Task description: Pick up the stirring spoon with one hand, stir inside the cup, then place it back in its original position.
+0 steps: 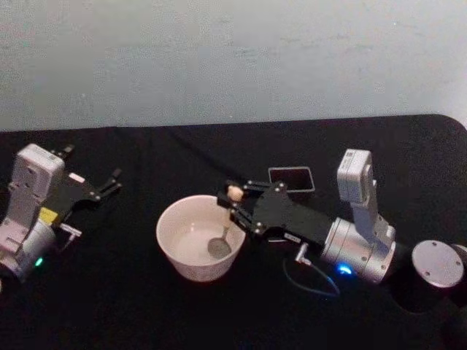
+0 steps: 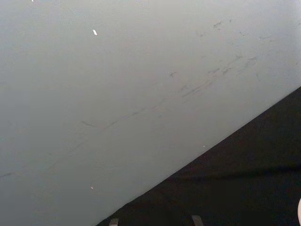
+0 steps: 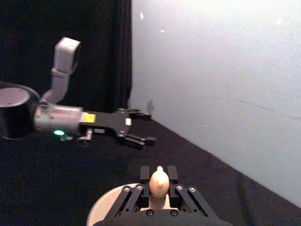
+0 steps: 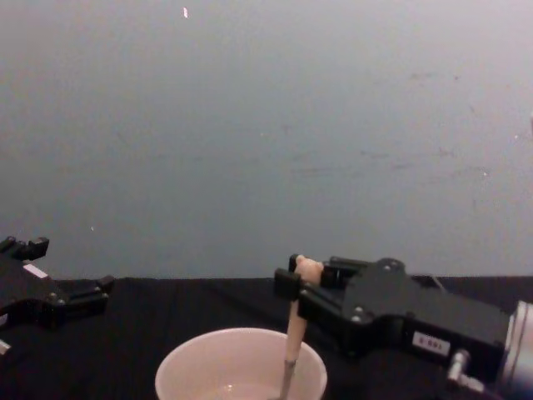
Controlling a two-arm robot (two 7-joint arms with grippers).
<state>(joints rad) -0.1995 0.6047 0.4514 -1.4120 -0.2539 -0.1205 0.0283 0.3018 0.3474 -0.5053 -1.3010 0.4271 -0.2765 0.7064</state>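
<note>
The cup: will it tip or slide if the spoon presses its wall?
Probably not tip: the cup looks wide and low. It may slide, since it seems thin-rimmed and light on the black table. The right gripper holds the stirring spoon near its top, so pushes seem gentle. The left gripper is idle.

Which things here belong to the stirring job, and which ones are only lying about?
In the job: stirring spoon, bowl down in the cup; right gripper, shut on its handle.
Just lying about: left gripper, open, idle at the left; black table cover; dark flat thing, behind the right gripper.
</note>
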